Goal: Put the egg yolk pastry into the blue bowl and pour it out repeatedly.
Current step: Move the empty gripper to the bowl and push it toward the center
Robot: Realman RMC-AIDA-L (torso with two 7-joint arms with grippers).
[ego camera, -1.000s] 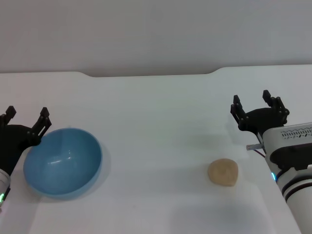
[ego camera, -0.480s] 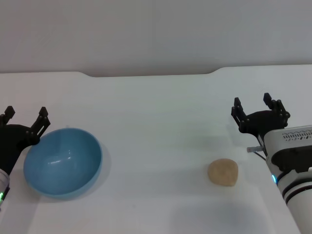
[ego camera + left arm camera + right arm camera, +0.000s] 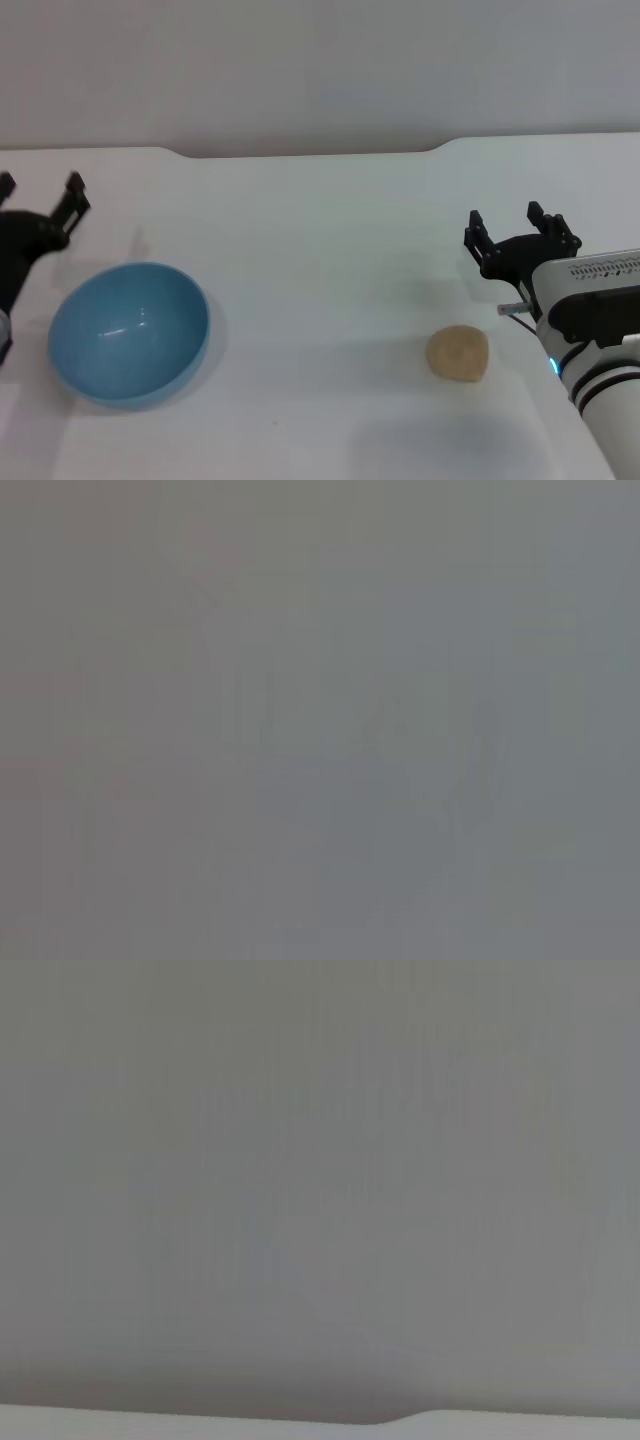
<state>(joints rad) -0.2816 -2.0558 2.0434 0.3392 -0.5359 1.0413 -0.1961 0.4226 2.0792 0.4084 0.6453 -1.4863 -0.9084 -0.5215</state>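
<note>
The blue bowl (image 3: 129, 332) stands upright and empty on the white table at the left in the head view. The egg yolk pastry (image 3: 458, 353), a pale tan lump, lies on the table at the right, well apart from the bowl. My left gripper (image 3: 38, 200) hovers open behind and left of the bowl, holding nothing. My right gripper (image 3: 510, 238) is open just behind and right of the pastry, above the table, empty. Both wrist views show only grey wall; the right wrist view catches a strip of table edge (image 3: 500, 1428).
The white table (image 3: 320, 220) runs back to a grey wall, its far edge stepped near the left and right. Bare tabletop lies between the bowl and the pastry.
My left gripper has pulled up and back, away from the bowl's rim. My right gripper has shifted slightly left and down toward the pastry. Bowl and pastry have not moved.
</note>
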